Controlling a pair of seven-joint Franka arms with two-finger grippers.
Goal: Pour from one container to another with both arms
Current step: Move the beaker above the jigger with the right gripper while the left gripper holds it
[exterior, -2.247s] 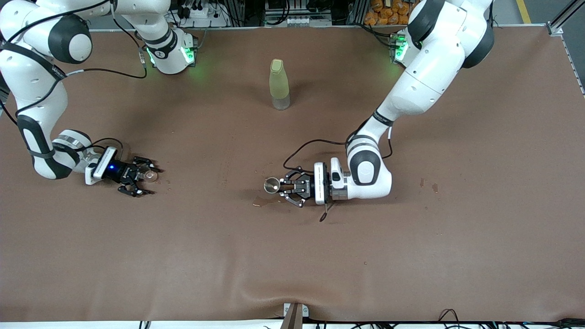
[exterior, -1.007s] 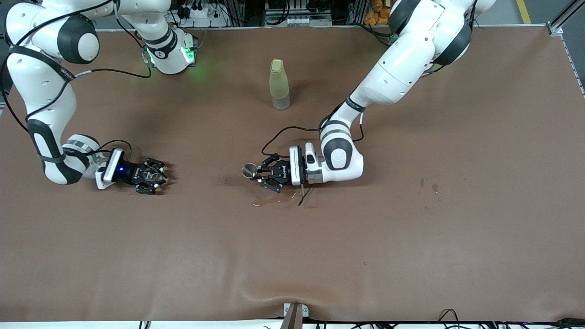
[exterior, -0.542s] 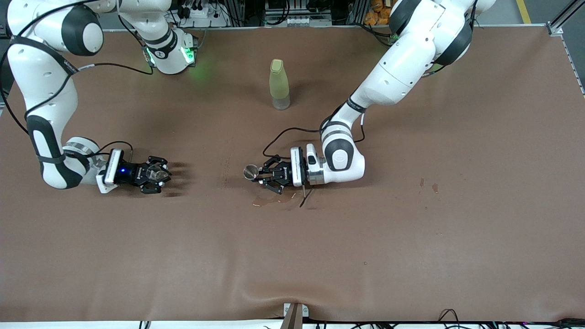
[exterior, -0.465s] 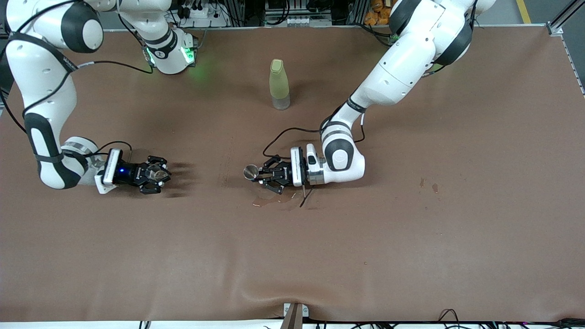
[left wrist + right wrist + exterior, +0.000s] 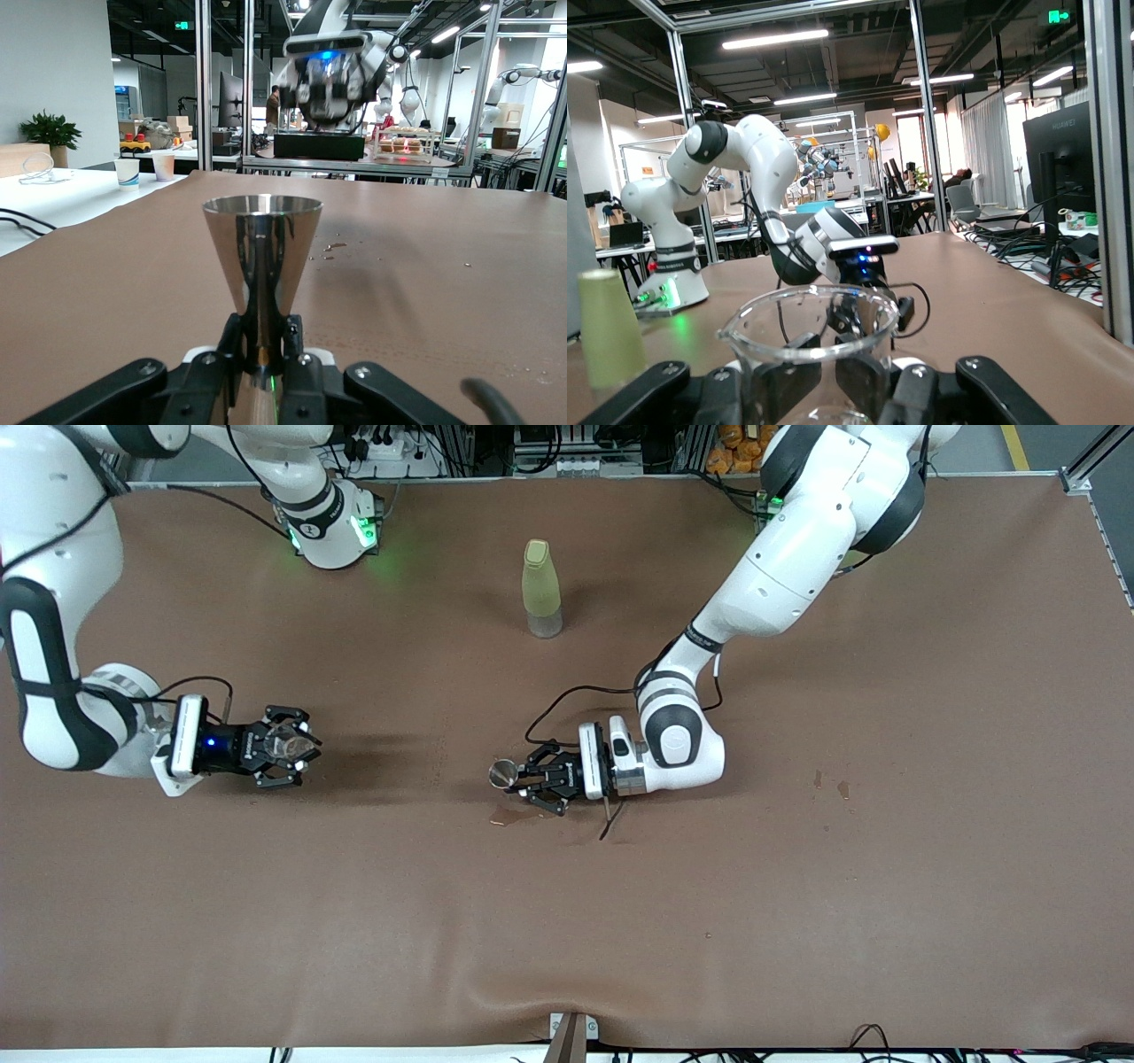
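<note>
From the front I saw only the right arm had lifted since a moment earlier: the right gripper [image 5: 285, 746] clamped on a clear glass beaker [image 5: 288, 742], the left gripper [image 5: 537, 777] on a shiny steel conical measuring cup [image 5: 502, 774], well apart above the brown worktop [image 5: 567, 921]. In the left wrist view the fingers [image 5: 232, 341] pinched the cup's waist, upright; in the right wrist view the beaker [image 5: 811, 341] sat upright in closed fingers [image 5: 775, 381], so I judged pouring was next.

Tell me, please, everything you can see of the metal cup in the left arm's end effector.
The metal cup is a small, shiny steel measure that flares from a narrow waist to a wide round mouth. It stands upright, and its polished wall mirrors the room. The left end effector is shut on its waist, with black fingers on either side, and holds it over the middle of the brown table, above a small wet patch. Its inside cannot be seen.
</note>
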